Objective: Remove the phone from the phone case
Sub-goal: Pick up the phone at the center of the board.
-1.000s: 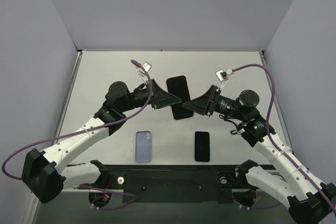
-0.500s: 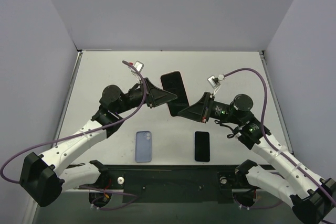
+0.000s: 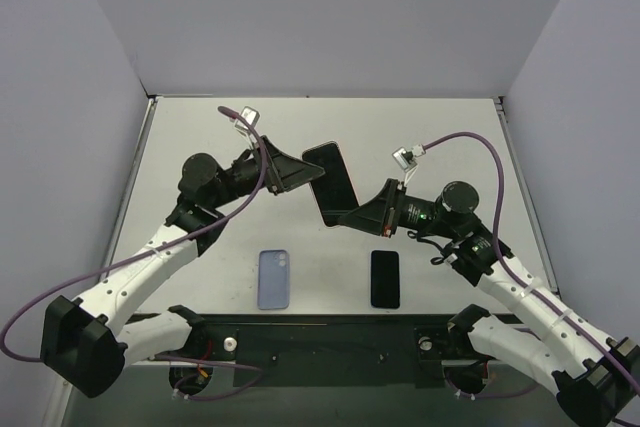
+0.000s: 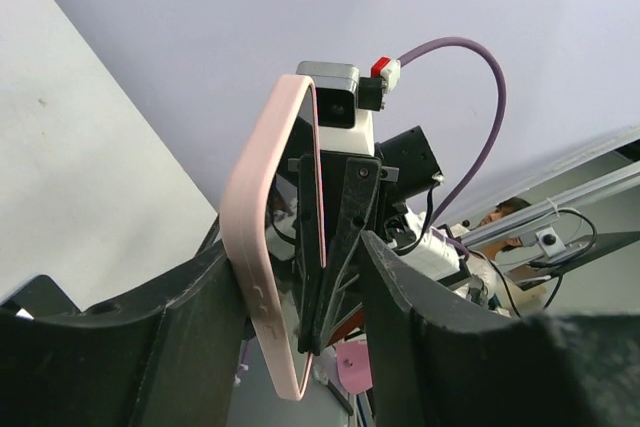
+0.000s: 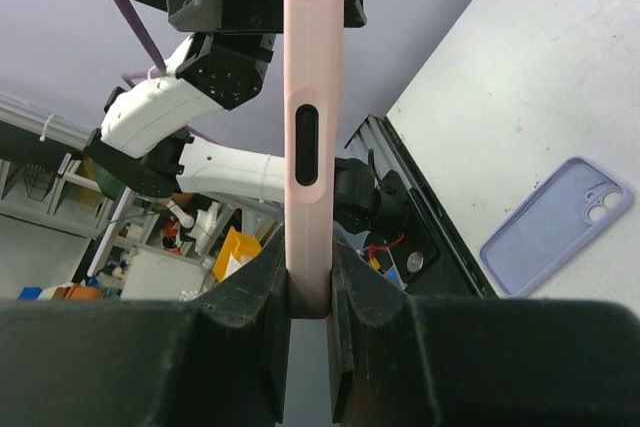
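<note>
The phone (image 3: pixel 333 182), dark screen up, sits in its pink phone case (image 3: pixel 343 209) and hangs tilted above the middle of the table. My right gripper (image 3: pixel 347 215) is shut on the case's near end. In the right wrist view the pink case (image 5: pixel 308 97) stands edge-on, pinched between both fingers of the right gripper (image 5: pixel 308 282). My left gripper (image 3: pixel 306 173) is open at the phone's far left side. In the left wrist view the case (image 4: pixel 262 277) lies between the spread fingers of the left gripper (image 4: pixel 295 282), close against the left one and apart from the right one.
A lilac empty case (image 3: pixel 272 278) and a bare black phone (image 3: pixel 385 278) lie flat on the table near the front edge. The lilac case (image 5: pixel 556 225) also shows below in the right wrist view. Grey walls close in the left and right sides.
The right gripper has shut on the pink case's end. The left gripper has opened and drawn back to the left. The phone has shifted slightly in the air.
</note>
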Motion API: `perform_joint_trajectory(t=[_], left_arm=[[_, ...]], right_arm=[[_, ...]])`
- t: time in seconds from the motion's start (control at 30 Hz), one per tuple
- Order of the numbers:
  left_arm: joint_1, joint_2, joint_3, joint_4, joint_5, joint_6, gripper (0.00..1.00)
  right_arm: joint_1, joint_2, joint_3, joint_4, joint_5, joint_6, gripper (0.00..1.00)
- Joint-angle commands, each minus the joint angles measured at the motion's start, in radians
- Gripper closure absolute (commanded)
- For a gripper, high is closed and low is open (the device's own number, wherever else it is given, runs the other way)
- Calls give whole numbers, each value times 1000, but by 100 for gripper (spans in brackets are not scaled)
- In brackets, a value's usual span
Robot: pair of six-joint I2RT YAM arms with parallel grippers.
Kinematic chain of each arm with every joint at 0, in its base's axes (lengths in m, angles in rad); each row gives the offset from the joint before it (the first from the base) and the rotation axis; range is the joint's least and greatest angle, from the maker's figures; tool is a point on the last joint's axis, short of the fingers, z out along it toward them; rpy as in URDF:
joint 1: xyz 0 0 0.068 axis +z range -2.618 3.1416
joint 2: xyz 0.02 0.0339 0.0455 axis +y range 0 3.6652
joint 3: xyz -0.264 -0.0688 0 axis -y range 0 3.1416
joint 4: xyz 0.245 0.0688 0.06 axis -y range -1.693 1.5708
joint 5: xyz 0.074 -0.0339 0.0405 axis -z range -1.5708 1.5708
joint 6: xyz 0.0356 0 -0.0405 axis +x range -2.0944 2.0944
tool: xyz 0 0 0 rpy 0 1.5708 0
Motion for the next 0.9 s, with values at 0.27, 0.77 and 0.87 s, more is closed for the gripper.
perform_joint_trajectory(t=[0.27, 0.77, 0.87], left_arm=[[9, 58, 95, 109, 96, -47, 54], [12, 118, 206, 166, 338, -77, 100], [12, 97, 229, 80, 379, -24, 100]], right_arm=[[27, -13, 22, 160, -83, 5, 100], [24, -49, 159, -238, -220, -277, 81], [18, -37, 191, -309, -267, -334, 78]])
